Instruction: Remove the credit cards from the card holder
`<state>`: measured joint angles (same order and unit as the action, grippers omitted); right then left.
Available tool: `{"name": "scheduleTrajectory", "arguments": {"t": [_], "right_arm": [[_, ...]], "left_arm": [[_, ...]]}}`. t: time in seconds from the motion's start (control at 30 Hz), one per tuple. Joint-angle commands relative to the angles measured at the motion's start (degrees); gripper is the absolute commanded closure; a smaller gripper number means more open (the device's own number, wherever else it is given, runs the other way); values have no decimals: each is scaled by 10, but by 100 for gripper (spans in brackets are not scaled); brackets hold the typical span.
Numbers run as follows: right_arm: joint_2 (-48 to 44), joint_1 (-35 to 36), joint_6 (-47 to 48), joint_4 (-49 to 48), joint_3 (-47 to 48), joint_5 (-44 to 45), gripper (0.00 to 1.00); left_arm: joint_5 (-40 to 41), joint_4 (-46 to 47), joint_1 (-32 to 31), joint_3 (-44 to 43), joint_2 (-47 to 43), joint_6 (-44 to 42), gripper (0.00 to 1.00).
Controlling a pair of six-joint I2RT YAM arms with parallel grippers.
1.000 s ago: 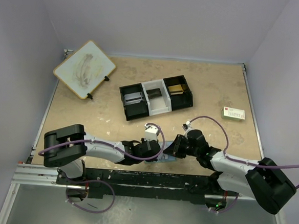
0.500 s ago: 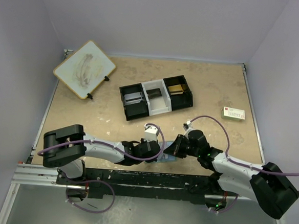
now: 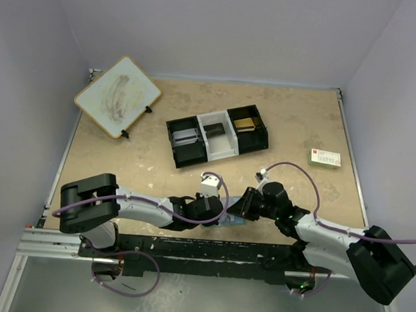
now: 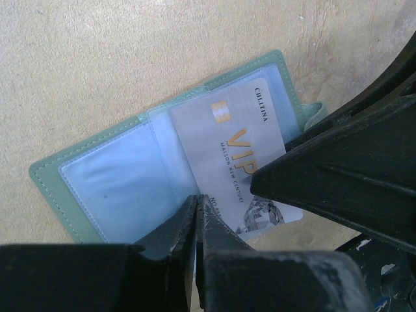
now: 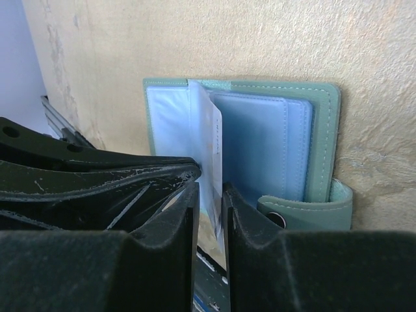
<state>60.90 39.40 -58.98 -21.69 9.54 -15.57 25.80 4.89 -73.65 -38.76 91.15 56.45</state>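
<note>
**Finding 1, position.** The card holder [image 4: 110,182] lies open and flat at the near edge of the desk [image 3: 303,120], about midway along it, with both hands over it. The pale bluish-grey card [image 4: 227,149], marked VIP, sits skewed and partly drawn from its pocket. Its lower corner overhangs the holder's near edge.

**Finding 2, change.** Compared with a second ago, the rear links of the right arm [image 3: 331,236] have swung lower and outward toward the near right corner. The right hand [image 5: 211,185] has stayed over the holder. The left arm, the holder and everything else on the desk show no visible shift from above.

**Finding 3, hands.** The left hand [image 4: 196,208] is closed on the thin edge of the card and its pocket. Its joined tips sit over the middle of the holder by the fold, apparently holding both up. The right hand is narrowly parted with the card standing in the gap. That gap looks wider than the card, so I judge the card straddled, not firmly pinched.

**Finding 4, consequence.** The arm's repositioning looks like preparation for a pull, but the card is not yet free. A firmer closure seems necessary before any withdrawal.

**Finding 5, other.** A gold item [image 3: 247,123] lies in the right compartment of the tray [image 3: 263,138], which stands mid-desk. It may be the orange-gold card, already out.
</note>
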Motion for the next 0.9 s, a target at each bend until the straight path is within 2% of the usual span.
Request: {"name": "scheduleTrajectory", "arguments": {"t": [0.0, 0.23, 0.6, 0.7, 0.87], "right_arm": [[-7, -2, -4, -15, 4, 10, 77], [-21, -4, -2, -6, 2, 14, 98], [-69, -9, 28, 105, 28, 62, 99], [-66, -9, 13, 103, 23, 66, 99], [-41, -9, 9, 97, 28, 66, 100]], "left_arm": [[9, -48, -3, 5, -4, -5, 100], [14, -55, -2, 8, -11, -2, 100], [18, -71, -4, 7, -28, -7, 100], [2, -81, -5, -9, -47, -21, 89], [45, -143, -9, -38, -80, -14, 72]]}}
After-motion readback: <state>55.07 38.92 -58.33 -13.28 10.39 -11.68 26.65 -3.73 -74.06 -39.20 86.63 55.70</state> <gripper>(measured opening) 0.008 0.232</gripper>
